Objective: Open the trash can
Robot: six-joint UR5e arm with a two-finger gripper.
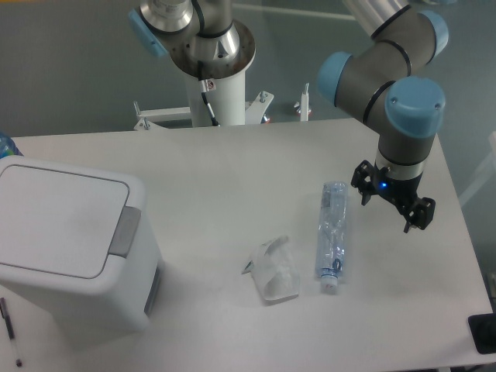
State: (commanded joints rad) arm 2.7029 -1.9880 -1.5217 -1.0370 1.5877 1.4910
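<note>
trash can far left of gripper

Even overhead light is washing the table pale; the trash can is casting soft shadow; edges are blurring slightly.

My white table: trash can near left, crumpled plastic cup and flattened clear bottle centre-right.
</note>
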